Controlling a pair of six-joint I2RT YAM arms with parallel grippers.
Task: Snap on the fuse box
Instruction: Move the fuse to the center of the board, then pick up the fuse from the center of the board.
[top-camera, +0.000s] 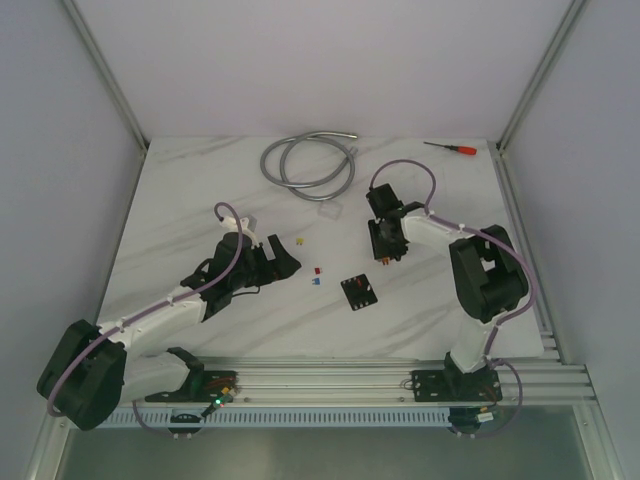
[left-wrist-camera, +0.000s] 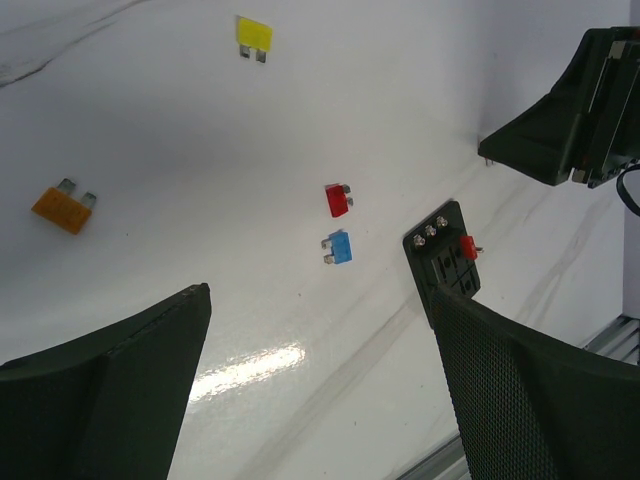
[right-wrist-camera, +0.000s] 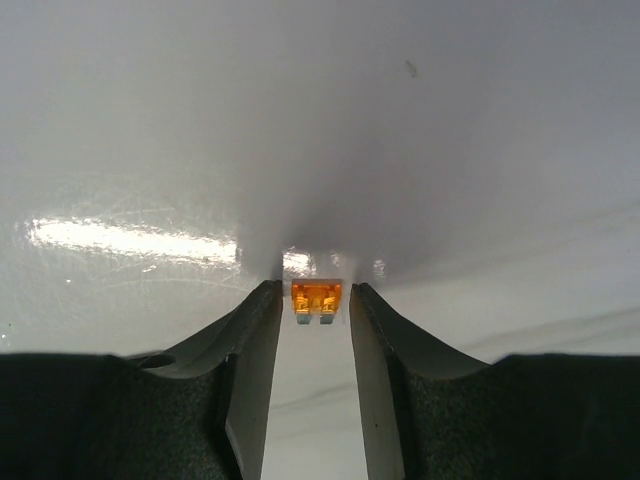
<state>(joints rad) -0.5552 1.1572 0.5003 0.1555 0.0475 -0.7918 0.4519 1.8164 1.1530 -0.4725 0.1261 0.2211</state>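
The fuse box is a small black square lying flat on the white table between the two arms. In the left wrist view the fuse box carries a red fuse at its edge, and part of it is hidden behind my right finger. My left gripper hovers left of it, open and holding nothing. My right gripper points down at the table, up and right of the box. Its jaws stand part open around an orange fuse, with a thin gap on each side.
Loose fuses lie near the box: yellow, red, blue and a second orange one. A clear cover, a coiled grey hose and a red-handled screwdriver lie farther back.
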